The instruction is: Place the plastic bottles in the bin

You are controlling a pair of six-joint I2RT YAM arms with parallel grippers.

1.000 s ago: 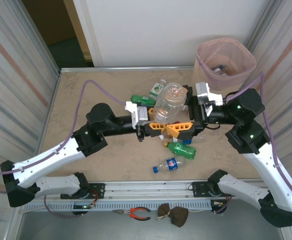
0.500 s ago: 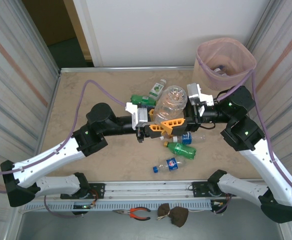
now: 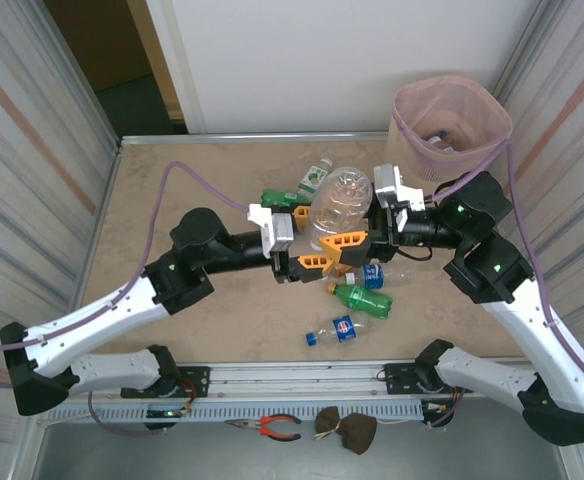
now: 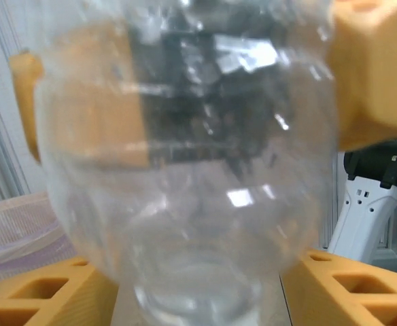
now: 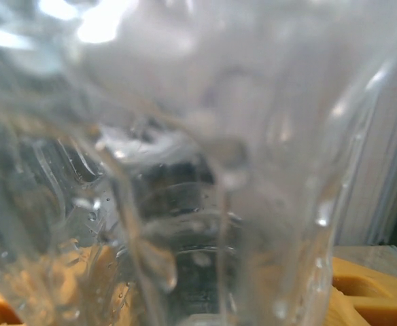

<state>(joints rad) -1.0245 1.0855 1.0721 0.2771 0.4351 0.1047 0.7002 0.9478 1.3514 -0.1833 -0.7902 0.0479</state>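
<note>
A large clear plastic bottle (image 3: 340, 198) hangs above the table's middle between both grippers. My right gripper (image 3: 360, 215) is part open around its body; its orange fingers (image 4: 378, 75) stand at the bottle's sides in the left wrist view. My left gripper (image 3: 312, 240) is open, its orange fingers (image 4: 351, 288) standing wide of the bottle's neck (image 4: 198, 299). The same bottle (image 5: 185, 170) fills the right wrist view. On the table lie a green bottle (image 3: 362, 298), a small blue-labelled bottle (image 3: 340, 328) and another green bottle (image 3: 277, 198). The bin (image 3: 404, 108) stands at the back right.
More bottles lie under the grippers: one with a green cap (image 3: 314, 178), one with a blue label (image 3: 374, 275). Pliers (image 3: 272, 428) and a brown object (image 3: 347, 430) lie in front of the arm bases. Corrugated walls close in both sides.
The right gripper has partly closed around the clear bottle. The left gripper, shut on it before, has opened its jaws.
</note>
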